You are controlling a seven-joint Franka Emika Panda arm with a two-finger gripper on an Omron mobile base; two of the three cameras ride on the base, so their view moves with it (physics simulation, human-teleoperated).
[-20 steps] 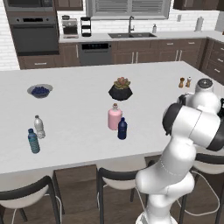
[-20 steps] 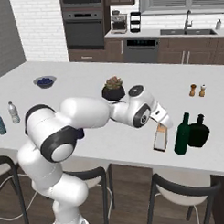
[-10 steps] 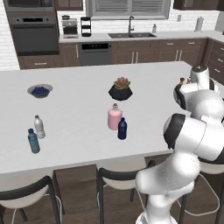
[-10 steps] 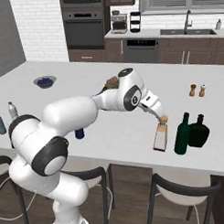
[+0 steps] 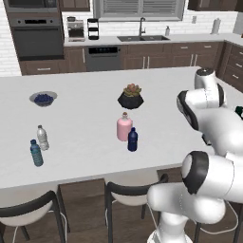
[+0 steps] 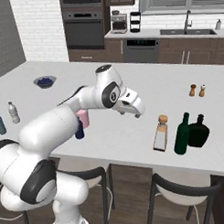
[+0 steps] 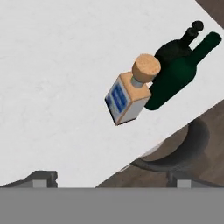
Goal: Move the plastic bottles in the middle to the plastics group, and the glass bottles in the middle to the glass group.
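Water bottles: two slim plastic ones at the counter's left, one clear (image 5: 42, 137) with a grey cap, one teal (image 5: 36, 153), just beside each other.
Bowl: one shallow grey bowl (image 5: 43, 98) of dark berries, farther back on the left.
Counter: one broad, smooth white slab (image 5: 85, 128).
Pink bottle: one, squat, pale, narrow-necked (image 5: 124, 127), mid-counter.
Navy bottle: one, small, round-shouldered, dark-capped (image 5: 133, 140), just beside the pink one on its near side.
Plant: one succulent in a faceted black pot (image 5: 131, 97) behind them.
Gripper: (image 6: 135, 109) jaws spread wide, nothing between them, hanging over bare counter between the middle pair and the right-hand group.
Square bottle: one tan block (image 6: 161, 133) with blue-white label and tan cork, upright, right of and below the gripper, apart from it, just beside the green bottle.
Green bottle: one, tall, dark, narrow-necked (image 6: 182, 134).
Black bottle: one, squat, dark, stoppered (image 6: 198, 132), behind the green.
Shakers: two small ones (image 6: 197, 90) near the far right.
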